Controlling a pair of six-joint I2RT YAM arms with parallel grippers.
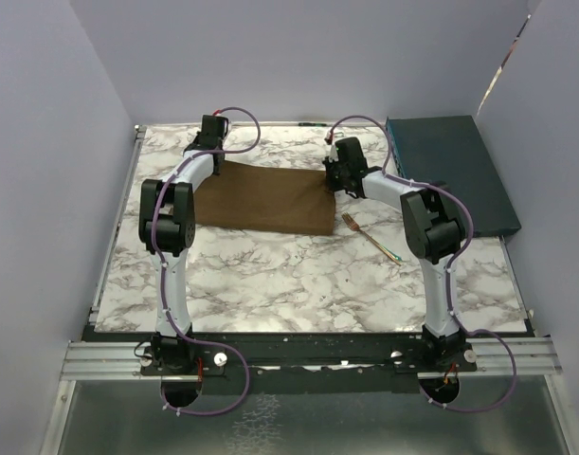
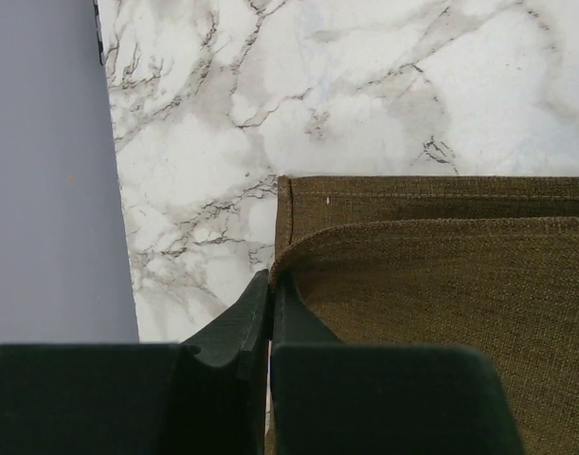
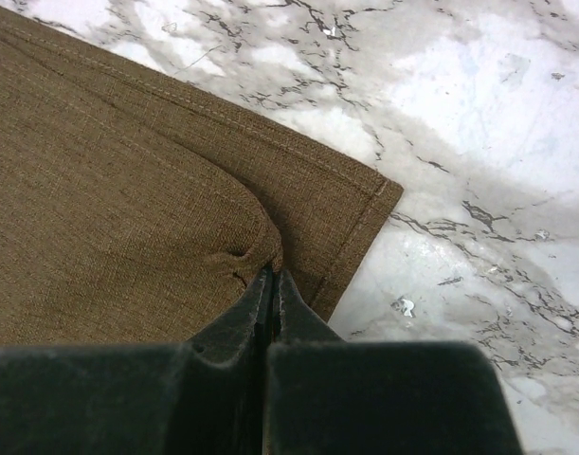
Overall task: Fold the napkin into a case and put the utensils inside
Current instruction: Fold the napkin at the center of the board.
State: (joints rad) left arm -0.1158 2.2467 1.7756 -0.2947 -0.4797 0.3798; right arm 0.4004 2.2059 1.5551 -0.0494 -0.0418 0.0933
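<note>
My left pincer [image 2: 272,289] is pressed together on a corner of the napkin's [image 2: 441,303] upper layer, at the cloth's far left. My right pincer [image 3: 272,282] pinches the matching upper-layer corner at the far right, where the cloth bunches at its tips. I see the brown napkin lying doubled over on the marble table [image 1: 298,275], with a strip of its lower layer showing beyond the folded edge. The fork [image 1: 372,239] lies on the table just right of the napkin, not touching it, tines toward the cloth. A dark teal box [image 1: 448,171] sits at the far right.
</note>
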